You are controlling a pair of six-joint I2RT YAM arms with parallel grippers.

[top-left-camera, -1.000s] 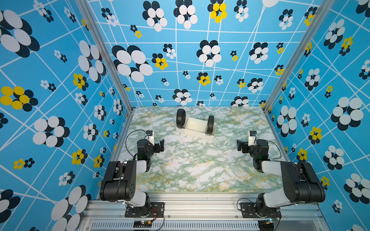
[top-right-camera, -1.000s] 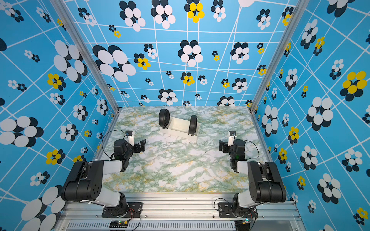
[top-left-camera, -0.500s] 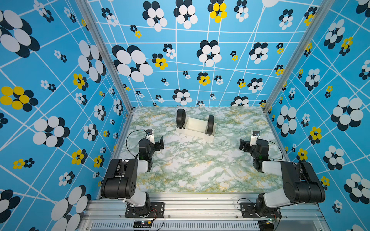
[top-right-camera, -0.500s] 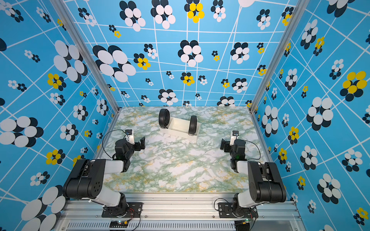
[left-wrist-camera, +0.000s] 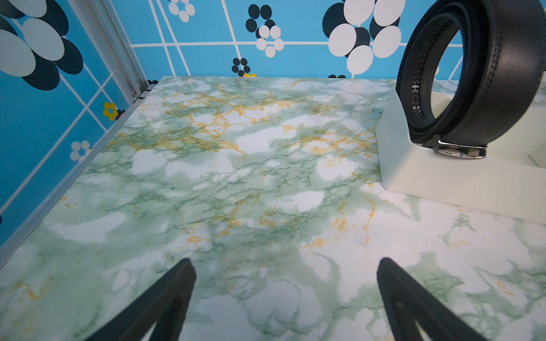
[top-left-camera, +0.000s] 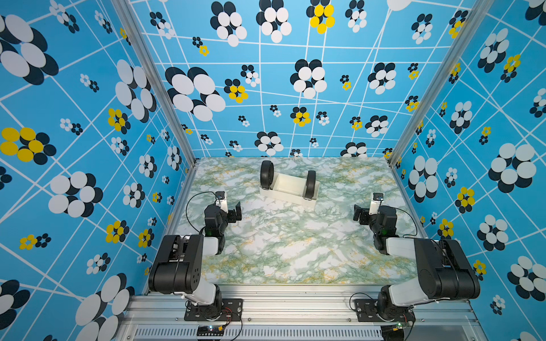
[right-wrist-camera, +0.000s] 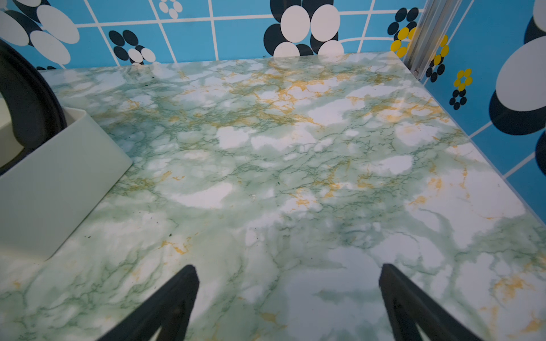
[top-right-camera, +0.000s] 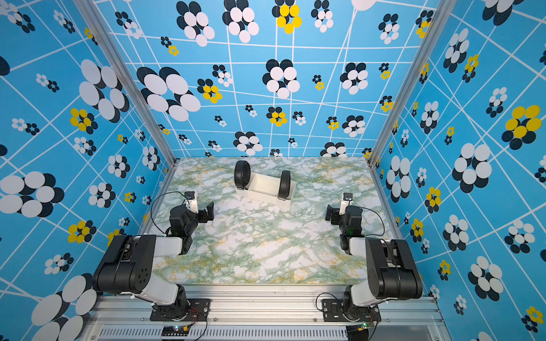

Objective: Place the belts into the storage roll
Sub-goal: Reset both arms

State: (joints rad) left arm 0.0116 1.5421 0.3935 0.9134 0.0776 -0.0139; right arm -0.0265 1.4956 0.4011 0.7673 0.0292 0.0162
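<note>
The storage roll [top-left-camera: 288, 197] sits at the table's [top-left-camera: 295, 251] far side, first belt [top-left-camera: 266, 174] coiled upright in one end, second belt [top-left-camera: 310, 183] in the other. Left gripper [left-wrist-camera: 285, 262] and right gripper [right-wrist-camera: 288, 268] both hover with fingers wide apart, empty.

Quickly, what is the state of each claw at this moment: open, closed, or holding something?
Left claw: open, holding nothing.
Right claw: open, holding nothing.
</note>
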